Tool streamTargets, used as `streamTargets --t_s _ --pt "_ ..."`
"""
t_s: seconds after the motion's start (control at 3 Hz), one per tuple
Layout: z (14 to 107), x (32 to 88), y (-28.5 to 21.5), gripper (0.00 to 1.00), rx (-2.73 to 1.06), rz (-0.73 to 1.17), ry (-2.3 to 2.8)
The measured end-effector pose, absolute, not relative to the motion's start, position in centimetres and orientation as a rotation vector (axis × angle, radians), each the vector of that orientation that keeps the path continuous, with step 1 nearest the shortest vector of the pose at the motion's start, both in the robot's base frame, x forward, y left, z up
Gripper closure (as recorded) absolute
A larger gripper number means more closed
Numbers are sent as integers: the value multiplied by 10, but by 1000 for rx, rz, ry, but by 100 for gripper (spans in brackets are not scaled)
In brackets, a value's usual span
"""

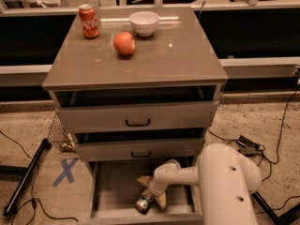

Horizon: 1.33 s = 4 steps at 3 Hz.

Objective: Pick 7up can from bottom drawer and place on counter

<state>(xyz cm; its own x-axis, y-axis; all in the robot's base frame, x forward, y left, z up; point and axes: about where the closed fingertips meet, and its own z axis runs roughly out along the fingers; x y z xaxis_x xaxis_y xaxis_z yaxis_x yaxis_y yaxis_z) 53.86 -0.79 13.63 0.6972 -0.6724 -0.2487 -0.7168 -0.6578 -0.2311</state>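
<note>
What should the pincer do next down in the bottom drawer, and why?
Probably close the pincer on the 7up can. The can lies on its side in the open bottom drawer, and the pincer's spread fingers appear to sit on either side of it, so a grasp seems due before any lift toward the counter.
</note>
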Motion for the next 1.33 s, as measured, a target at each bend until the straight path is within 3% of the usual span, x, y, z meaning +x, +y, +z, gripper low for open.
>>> streamTargets --t_s 0.67,1.33 --pt "134 511 26 0 -2717 250 918" --pt "125 508 44 41 -2775 295 843"
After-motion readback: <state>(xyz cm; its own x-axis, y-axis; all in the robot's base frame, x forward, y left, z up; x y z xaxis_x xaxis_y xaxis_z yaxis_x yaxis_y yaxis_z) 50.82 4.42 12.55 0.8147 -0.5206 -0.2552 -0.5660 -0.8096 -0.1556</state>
